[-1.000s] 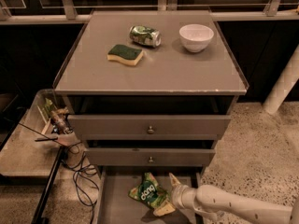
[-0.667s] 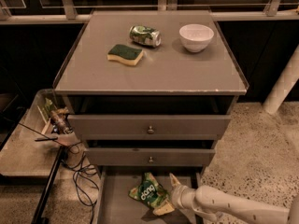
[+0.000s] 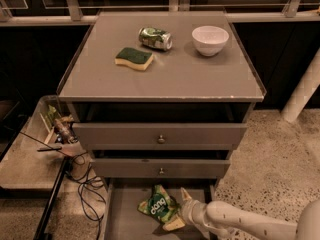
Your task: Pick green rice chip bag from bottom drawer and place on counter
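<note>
The green rice chip bag (image 3: 158, 206) lies on the floor of the pulled-out bottom drawer (image 3: 125, 219), at the bottom of the camera view. My gripper (image 3: 179, 210) reaches in from the lower right and sits low in the drawer against the bag's right edge. It is open, with one finger above the bag's right side and one below it. The pale arm (image 3: 240, 223) trails off to the right. The counter (image 3: 165, 74) is the cabinet's grey top, well above the gripper.
On the counter are a green-and-yellow sponge (image 3: 133, 58), a green can (image 3: 155, 38) on its side and a white bowl (image 3: 210, 39). Two closed upper drawers with knobs (image 3: 160, 139) hang over the bottom drawer. Cables and clutter (image 3: 65, 134) lie left of the cabinet.
</note>
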